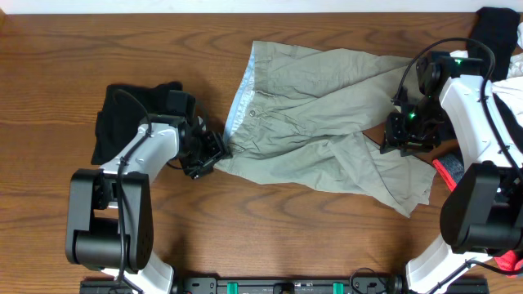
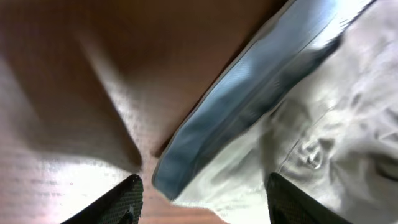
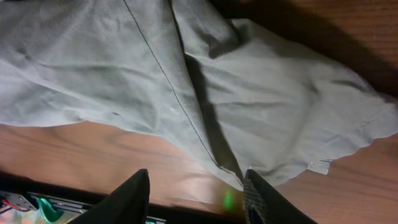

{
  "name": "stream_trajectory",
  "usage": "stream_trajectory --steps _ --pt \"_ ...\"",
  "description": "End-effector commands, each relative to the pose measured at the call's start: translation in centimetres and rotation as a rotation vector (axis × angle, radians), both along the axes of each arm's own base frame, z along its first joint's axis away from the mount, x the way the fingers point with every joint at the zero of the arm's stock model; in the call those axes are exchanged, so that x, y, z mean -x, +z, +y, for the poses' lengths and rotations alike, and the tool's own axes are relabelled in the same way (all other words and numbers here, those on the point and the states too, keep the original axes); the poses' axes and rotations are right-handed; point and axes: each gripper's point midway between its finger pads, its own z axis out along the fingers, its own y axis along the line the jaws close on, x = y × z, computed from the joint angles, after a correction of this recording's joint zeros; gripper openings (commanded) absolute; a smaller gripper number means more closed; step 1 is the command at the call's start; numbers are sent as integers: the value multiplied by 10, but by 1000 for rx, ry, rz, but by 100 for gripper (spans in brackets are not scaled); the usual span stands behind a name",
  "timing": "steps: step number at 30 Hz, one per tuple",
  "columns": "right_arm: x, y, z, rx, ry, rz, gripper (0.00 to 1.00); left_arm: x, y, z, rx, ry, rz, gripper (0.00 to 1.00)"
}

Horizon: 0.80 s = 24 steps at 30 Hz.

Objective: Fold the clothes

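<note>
Holding the left hand open, fingers apart around the waistband corner of the khaki shorts lying spread mid-bench; hovering the right hand, also open, above a leg hem.

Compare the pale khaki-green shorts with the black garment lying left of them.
The pale khaki-green cotton shorts are light, with a pale blue waistband lining; the black garment on their left is dark all over. The shorts lie spread wide, both legs out; the black garment sits in a compact heap. The shorts cover far more table than the black garment. Both are cloth resting on the brown wooden table.
</note>
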Motion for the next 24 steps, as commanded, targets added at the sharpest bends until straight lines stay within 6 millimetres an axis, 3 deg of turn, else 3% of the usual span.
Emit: stream_trajectory --steps 1,4,12,17,24 --pt "0 0 1 -8 3 -2 47 20 -12 -4 32 64 96 64" --pt "0 0 1 -8 3 -3 47 21 -18 -10 74 93 91 64" --pt "0 0 1 -10 11 -1 47 -1 -19 -18 135 109 -19 62" --pt "0 0 1 -10 10 -1 47 -10 -16 -19 139 90 -68 7" --pt "-1 0 1 -9 11 -6 47 -7 -5 -16 121 22 -117 6"
